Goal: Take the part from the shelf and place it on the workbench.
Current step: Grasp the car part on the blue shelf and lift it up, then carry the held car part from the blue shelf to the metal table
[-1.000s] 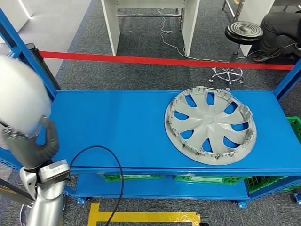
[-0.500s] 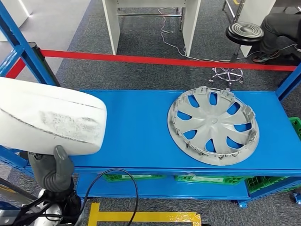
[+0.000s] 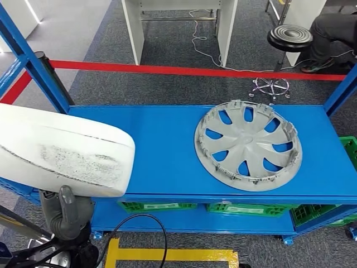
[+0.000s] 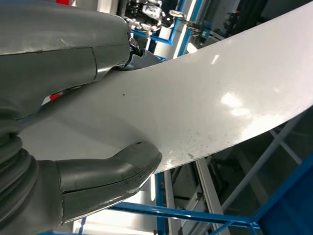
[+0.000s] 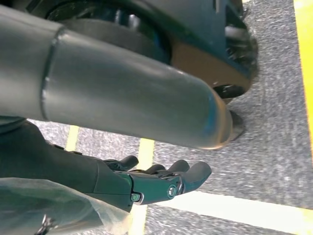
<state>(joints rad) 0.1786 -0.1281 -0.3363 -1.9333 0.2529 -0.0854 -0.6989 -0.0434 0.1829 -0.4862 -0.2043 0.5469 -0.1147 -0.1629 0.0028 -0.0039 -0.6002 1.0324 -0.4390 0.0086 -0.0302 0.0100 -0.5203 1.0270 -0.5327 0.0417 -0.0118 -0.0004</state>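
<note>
- Your left robot hand (image 3: pixel 67 215) grips the white part (image 3: pixel 63 148) from below: in the left wrist view the thick thumb (image 4: pixel 110 178) sits on one face of the panel (image 4: pixel 207 103) and the dark fingers (image 4: pixel 66 58) wrap the other, so the hand is closed on it.
- The part is a long, curved white panel, carried low at the near left of the head view. It hangs over the near left end of the blue shelf (image 3: pixel 168 156), and I cannot tell whether it touches the surface.
- Holding it near one end leaves most of the panel sticking out unsupported, so I judge it could swing or tip if you move fast.
- Your right robot hand (image 5: pixel 162 183) hangs by the robot's side above the grey floor (image 5: pixel 280 147) and its yellow floor lines (image 5: pixel 147 147), fingers loosely extended and apart, holding nothing.
- A grey wheel cover (image 3: pixel 248 145) lies flat on the right half of the shelf, well apart from the panel. The bare blue stretch to its left is part of the shelf, not the landing spot.
- Green crates (image 3: pixel 244 209) sit on the lower level under the shelf.
- A red barrier belt (image 3: pixel 198 71) runs beyond the shelf's far edge, and a black stool (image 3: pixel 289 38) stands past it at far right beside a seated person (image 3: pixel 332 33).
</note>
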